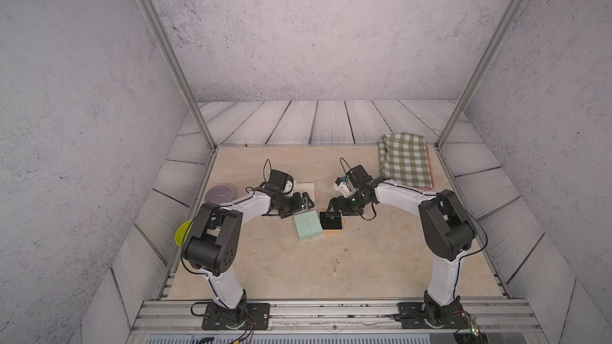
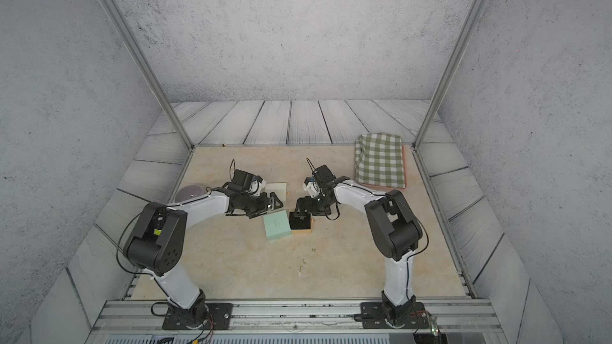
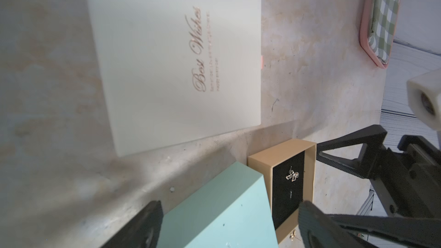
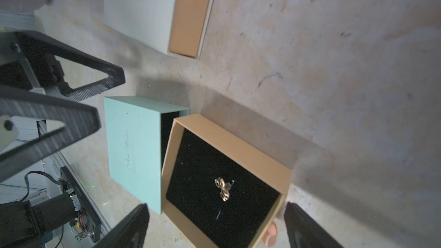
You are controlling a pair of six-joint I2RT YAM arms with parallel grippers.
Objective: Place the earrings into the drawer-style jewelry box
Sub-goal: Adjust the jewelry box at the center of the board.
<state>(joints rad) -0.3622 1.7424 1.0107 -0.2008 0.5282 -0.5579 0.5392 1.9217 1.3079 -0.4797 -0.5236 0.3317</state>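
The right claw (image 4: 216, 206) hangs spread wide over the tan tray (image 4: 229, 137), gripping nothing. One gold earring (image 4: 223, 188) lies on the tray's black lining, right beneath it. The tray sits against the open end of the mint-green box (image 4: 131, 134). The left claw (image 3: 229, 203), also wide and empty, hovers near that box. Beyond it lies the cream-white box (image 3: 167, 56), lettered on top, its drawer shut. More earrings (image 1: 335, 264) lie loose on the bench (image 1: 281, 276), nearer the arm bases and well apart from the tray. A checked cloth (image 1: 405, 158) lies at the far right corner.
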